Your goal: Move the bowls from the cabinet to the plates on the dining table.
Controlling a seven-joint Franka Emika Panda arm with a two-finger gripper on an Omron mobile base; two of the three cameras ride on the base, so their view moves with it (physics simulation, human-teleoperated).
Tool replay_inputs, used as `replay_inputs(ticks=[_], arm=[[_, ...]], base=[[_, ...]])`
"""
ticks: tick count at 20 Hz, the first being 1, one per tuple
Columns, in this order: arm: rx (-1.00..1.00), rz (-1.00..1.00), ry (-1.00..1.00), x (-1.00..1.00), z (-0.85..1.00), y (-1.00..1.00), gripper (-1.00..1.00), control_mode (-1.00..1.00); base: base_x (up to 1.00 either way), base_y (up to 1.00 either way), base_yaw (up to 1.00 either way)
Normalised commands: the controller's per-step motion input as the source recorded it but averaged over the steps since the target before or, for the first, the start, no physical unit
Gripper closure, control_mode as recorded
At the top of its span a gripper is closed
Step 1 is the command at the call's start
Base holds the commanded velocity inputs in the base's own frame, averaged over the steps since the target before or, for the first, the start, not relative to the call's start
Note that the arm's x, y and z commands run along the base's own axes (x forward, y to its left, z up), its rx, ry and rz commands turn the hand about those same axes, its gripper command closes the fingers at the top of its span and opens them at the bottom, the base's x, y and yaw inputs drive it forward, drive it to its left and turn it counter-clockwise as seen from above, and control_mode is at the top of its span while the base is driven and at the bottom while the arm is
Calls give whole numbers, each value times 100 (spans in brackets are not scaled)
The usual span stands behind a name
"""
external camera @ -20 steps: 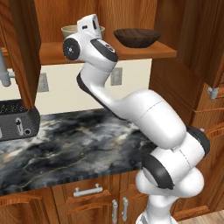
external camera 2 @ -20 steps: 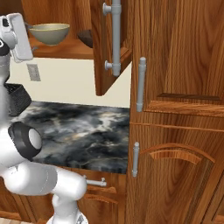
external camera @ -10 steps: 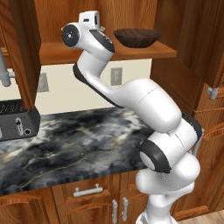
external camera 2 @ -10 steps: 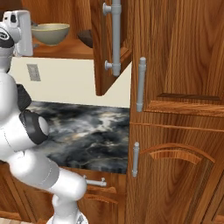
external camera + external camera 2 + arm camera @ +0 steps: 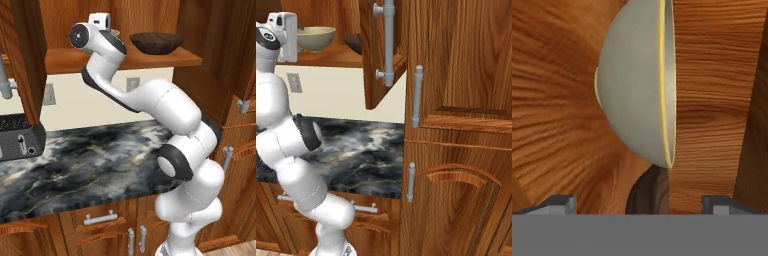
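Arm pose: reaching up from base into the open cabinet (image 5: 120, 57). Lower links stacked near-vertical at bottom right of left base view, elbow bends back left over the marble worktop (image 5: 90, 160), forearm climbs to shelf height, wrist at shelf edge w/ hand pointing into the cabinet. In right base view the hand sits at top left, right by the shelf front.

Hand is rolled sideways: in hand view the shelf wood runs vertical and the bowl appears on its side.

Gripper (image 5: 639, 204): jaws wide apart, nothing between them, not touching anything. Finger tips (image 5: 559, 204) show at bottom left and right of hand view, spread well clear of each other.

Pale beige bowl (image 5: 637, 85): on the cabinet shelf, straight ahead of the gripper, close, centred between the two tips but not yet inside them. Yellowish rim line visible. Right base view shows same bowl (image 5: 315, 37) upright on shelf just beside the hand.

Dark brown bowl (image 5: 156, 42): same shelf, upright, off to the arm's right side, apart from the pale one. In hand view it peeks out past the pale bowl, low in frame (image 5: 649, 192). In right base view mostly hidden by the open cabinet door (image 5: 383, 50), door has long grey bar handle.

Black appliance (image 5: 20, 136) on worktop at left, well apart from arm. Can't ID it.
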Motion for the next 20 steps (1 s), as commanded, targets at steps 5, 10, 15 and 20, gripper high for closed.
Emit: replay_inputs(ticks=[5, 10, 15, 20], arm=[[4, 1, 0, 44, -16, 27, -100, -100], [5, 1, 0, 33, 0, 20, -100, -100], [6, 0, 0, 31, 0, 13, -100, -100], [5, 1, 0, 32, -1, 16, -100, -100]], base=[[0, 0, 0], [0, 0, 0], [0, 0, 0], [0, 0, 0]])
